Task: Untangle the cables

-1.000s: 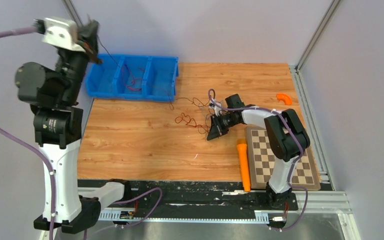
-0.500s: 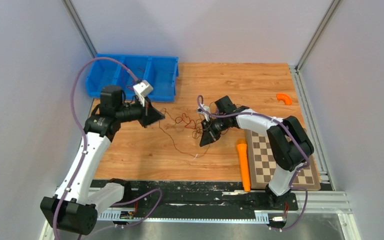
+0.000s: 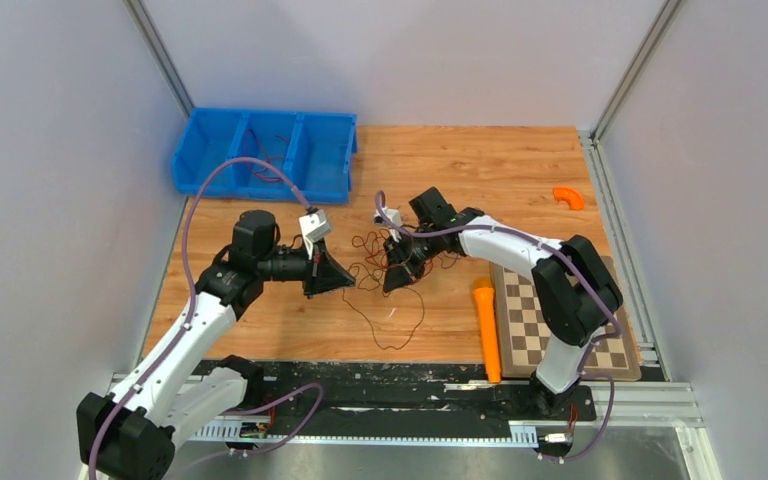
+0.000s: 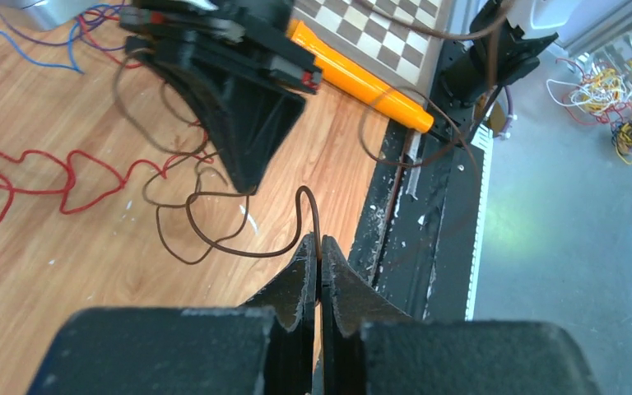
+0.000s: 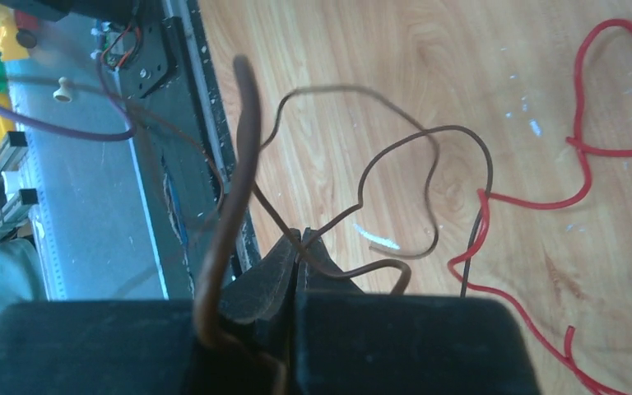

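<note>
While brown cable (image 5: 251,107) is clamped in left gripper (image 4: 318,262) and right gripper (image 5: 298,245) alike, the tangle (image 3: 365,243) is noted between them.

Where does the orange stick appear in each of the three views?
Top external: the orange stick lies lower right of centre, beside the chessboard's left edge.
Left wrist: top middle, lying diagonally.
Right wrist: not in it.
Shared landmark: the red cable, in all three views.
</note>
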`<state>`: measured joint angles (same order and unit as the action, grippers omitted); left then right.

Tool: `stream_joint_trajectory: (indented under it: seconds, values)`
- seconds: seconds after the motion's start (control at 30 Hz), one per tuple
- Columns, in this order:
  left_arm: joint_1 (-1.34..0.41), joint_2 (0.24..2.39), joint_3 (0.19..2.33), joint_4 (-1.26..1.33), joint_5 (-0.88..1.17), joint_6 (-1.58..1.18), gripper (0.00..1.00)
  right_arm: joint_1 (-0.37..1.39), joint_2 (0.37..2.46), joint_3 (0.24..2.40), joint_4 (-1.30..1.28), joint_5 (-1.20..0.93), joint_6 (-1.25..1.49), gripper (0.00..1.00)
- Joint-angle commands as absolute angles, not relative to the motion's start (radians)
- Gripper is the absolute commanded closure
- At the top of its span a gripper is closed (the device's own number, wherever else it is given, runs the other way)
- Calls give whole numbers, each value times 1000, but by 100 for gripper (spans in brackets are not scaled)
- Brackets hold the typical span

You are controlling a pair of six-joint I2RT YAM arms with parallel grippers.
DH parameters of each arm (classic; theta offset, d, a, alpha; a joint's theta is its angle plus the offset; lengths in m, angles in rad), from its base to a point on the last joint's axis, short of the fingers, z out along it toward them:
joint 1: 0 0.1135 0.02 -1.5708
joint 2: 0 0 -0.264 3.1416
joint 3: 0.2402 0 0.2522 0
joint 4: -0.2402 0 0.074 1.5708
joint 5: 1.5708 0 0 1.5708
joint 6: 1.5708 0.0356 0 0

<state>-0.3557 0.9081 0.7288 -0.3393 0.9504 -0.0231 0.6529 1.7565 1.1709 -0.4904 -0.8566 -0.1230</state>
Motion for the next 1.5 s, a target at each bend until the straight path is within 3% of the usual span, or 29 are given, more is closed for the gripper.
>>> stream_joint_trajectory:
  seconds: [0.0,0.13,0.17,0.2,0.33,0.47,0.57,0.87,0.93,0.97,1.0,1.03,1.1,1.27,1.47]
  values:
    - [-380,927,735,-278,943,26,98,659,1817,1229,-471,-760,-77,100]
    - [-387,947,711,-223,1003,-35,88,658,1843,1247,-461,-730,-59,100]
    - [-392,942,683,-147,1009,-95,79,658,1850,1251,-456,-729,-51,100]
    - [-398,941,669,-106,1010,-118,61,658,1861,1256,-454,-727,-45,100]
    - [-450,973,627,14,994,-154,34,658,1899,1272,-452,-697,-39,100]
    - [-468,1006,591,129,957,-192,10,658,1914,1276,-446,-692,-33,100]
    - [-471,1020,572,219,875,-253,6,658,1920,1277,-444,-695,-28,100]
    - [-552,1083,583,277,790,-283,16,659,1929,1292,-442,-705,-20,100]
    - [-556,1099,595,270,749,-281,34,657,1923,1295,-446,-702,-22,100]
    - [-555,1100,610,232,738,-262,55,653,1913,1293,-448,-700,-28,100]
    - [-556,1099,649,115,731,-187,67,642,1903,1289,-451,-701,-29,100]
    - [-556,1095,669,-48,733,-125,85,624,1889,1285,-452,-704,-32,100]
    - [-552,1078,732,-318,724,87,99,559,1866,1285,-458,-710,-41,100]
    - [-489,1024,786,-851,712,724,100,393,1847,1305,-472,-722,-65,100]
    - [-491,1085,813,-1051,696,918,100,354,1849,1308,-491,-756,-68,100]
